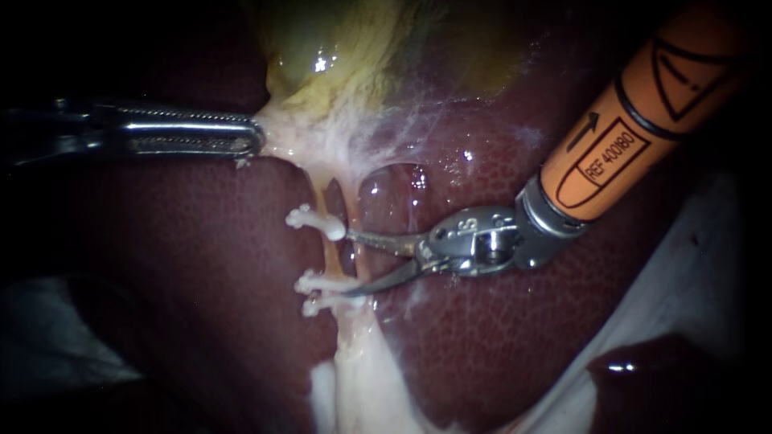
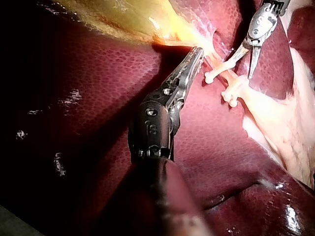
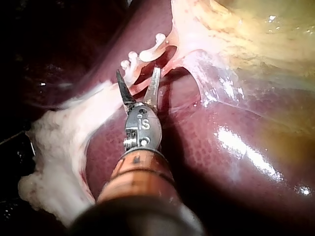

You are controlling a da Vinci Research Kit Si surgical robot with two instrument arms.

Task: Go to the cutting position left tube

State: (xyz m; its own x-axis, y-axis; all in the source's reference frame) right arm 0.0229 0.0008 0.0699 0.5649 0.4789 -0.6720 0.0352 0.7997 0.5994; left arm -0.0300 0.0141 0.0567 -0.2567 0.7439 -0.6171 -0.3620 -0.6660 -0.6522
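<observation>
Dark red liver (image 1: pixel 201 265) fills the background, where the left instrument (image 1: pixel 256 138) has its jaws clamped on pale tissue (image 1: pixel 283 138) under the gallbladder (image 1: pixel 338 48). The right instrument (image 1: pixel 351 263) has its jaws spread apart, tips at the left tube (image 1: pixel 328 257), between the upper clip (image 1: pixel 318 223) and the lower clips (image 1: pixel 326 284).

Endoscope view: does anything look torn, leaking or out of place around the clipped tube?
Nothing stands out. Three clips sit across the tube, one above, two below. The right instrument's open blades point at the bare stretch between them. The left instrument holds tissue below the gallbladder. No tear or leak shows.
</observation>
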